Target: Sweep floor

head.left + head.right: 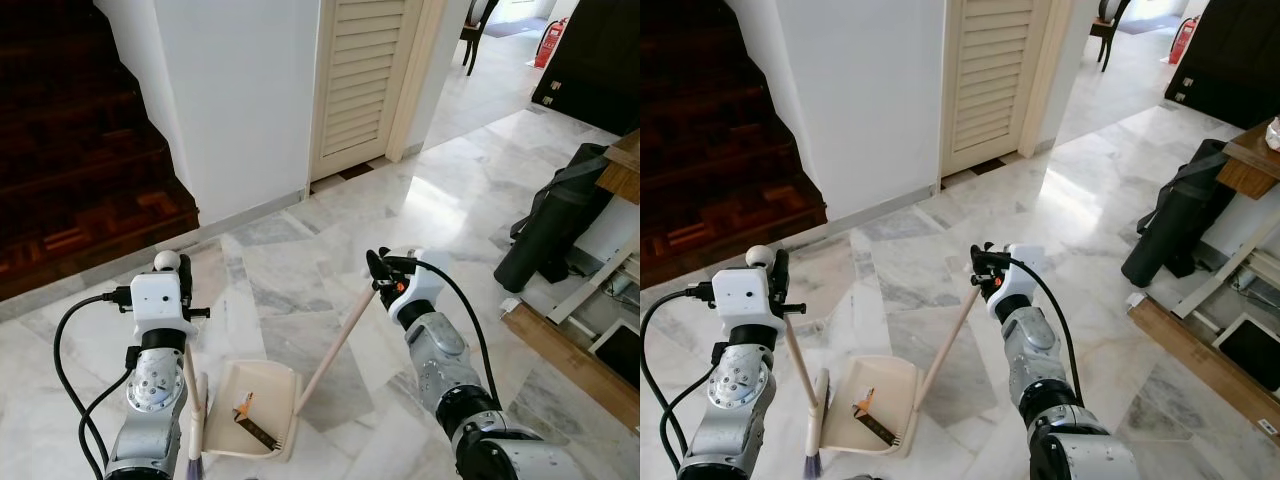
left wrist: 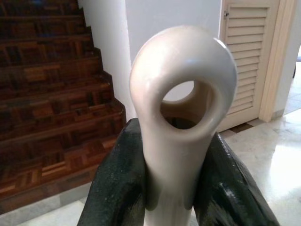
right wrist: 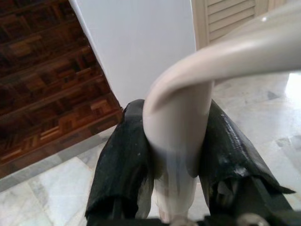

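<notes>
My left gripper [image 1: 176, 278] is shut on the top of a cream broom handle [image 2: 183, 94], its black fingers [image 2: 117, 183] pressed on both sides below the ring end. The broom [image 1: 192, 395] runs down to its bristles by the floor at my left. My right gripper [image 1: 380, 272] is shut on the long slanted handle [image 1: 338, 345] of a cream dustpan [image 1: 222, 415], with the fingers [image 3: 122, 160] clamped round the curved grip [image 3: 188, 94]. The pan rests on the marble floor between my arms. In it lie a dark strip and a small orange scrap [image 1: 252, 420].
A dark wooden staircase [image 1: 80, 150] rises at the left beside a white wall [image 1: 240, 100] and a louvred door [image 1: 360, 80]. At the right are a black bag [image 1: 555, 220], a wooden table [image 1: 625, 165] and planks [image 1: 560, 345] on the floor. Open marble floor [image 1: 300, 260] lies ahead.
</notes>
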`<state>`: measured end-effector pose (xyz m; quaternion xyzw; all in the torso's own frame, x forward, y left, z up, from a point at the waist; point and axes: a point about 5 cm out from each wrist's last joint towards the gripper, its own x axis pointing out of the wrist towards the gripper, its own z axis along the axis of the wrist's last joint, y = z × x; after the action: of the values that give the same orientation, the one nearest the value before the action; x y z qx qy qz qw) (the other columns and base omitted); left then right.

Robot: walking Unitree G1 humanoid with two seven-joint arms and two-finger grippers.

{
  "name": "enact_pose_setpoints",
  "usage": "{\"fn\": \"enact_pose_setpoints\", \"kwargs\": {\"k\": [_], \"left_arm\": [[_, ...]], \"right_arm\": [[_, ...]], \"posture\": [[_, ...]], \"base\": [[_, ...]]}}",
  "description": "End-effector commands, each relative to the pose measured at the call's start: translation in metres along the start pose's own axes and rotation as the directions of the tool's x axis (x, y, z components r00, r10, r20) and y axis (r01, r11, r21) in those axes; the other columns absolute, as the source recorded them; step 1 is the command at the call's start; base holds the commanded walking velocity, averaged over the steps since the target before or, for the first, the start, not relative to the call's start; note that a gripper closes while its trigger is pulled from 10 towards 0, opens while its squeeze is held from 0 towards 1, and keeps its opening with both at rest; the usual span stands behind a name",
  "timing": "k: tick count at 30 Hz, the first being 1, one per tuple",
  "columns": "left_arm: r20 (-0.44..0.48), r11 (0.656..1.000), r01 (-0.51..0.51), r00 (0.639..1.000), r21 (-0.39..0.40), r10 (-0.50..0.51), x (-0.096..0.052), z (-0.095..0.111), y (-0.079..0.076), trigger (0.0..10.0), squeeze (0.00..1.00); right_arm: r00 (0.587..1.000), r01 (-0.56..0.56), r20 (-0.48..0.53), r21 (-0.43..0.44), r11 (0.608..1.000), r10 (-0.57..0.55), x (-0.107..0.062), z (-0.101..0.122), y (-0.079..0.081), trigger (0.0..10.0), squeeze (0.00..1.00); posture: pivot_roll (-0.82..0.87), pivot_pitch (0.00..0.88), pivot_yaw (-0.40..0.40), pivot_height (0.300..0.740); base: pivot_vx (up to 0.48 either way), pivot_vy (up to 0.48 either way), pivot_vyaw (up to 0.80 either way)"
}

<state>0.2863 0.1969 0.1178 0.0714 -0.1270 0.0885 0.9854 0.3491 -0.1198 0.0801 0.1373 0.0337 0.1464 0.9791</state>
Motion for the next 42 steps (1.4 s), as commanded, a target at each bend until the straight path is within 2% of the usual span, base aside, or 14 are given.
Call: {"fn": "enact_pose_setpoints", "kwargs": {"k": [1,8,16,35,42], "left_arm": [[0.035,1.0,-0.005,0.999,-0.013,0.005,0.0059,0.0075,-0.0017,10.0,0.0],[0.036,1.0,-0.026,0.999,-0.014,0.026,0.0039,0.0085,0.001,10.0,0.0],[0.027,0.999,-0.037,0.999,-0.009,0.038,0.0002,0.0072,0.0032,10.0,0.0],[0.025,0.999,-0.036,0.999,-0.008,0.036,0.0021,0.0086,0.0031,10.0,0.0],[0.025,0.999,-0.032,0.999,-0.008,0.032,0.0017,0.0086,0.0016,10.0,0.0]], "right_arm": [[0.999,-0.001,0.054,0.018,1.0,0.0,0.0059,0.0117,0.0032,10.0,0.0],[0.998,0.01,0.068,0.008,1.0,-0.01,0.0065,0.0147,0.0021,10.0,0.0],[0.997,0.004,0.071,0.018,1.0,-0.006,0.0067,0.0145,0.0035,10.0,0.0],[0.997,0.004,0.071,0.019,1.0,-0.005,0.0078,0.0148,0.0053,10.0,0.0],[0.998,0.002,0.062,0.029,1.0,-0.004,0.0078,0.0135,0.0054,10.0,0.0]], "posture": [[0.16,0.0,-0.086,0.74],[0.17,0.0,-0.086,0.74],[0.17,0.0,-0.088,0.74],[0.17,0.0,-0.082,0.74],[0.17,0.0,-0.085,0.74]], "base": [[0.0,0.48,0.0],[0.0,0.48,0.53],[0.0,0.48,0.14],[0.0,0.48,0.78],[0.0,0.48,0.0]]}}
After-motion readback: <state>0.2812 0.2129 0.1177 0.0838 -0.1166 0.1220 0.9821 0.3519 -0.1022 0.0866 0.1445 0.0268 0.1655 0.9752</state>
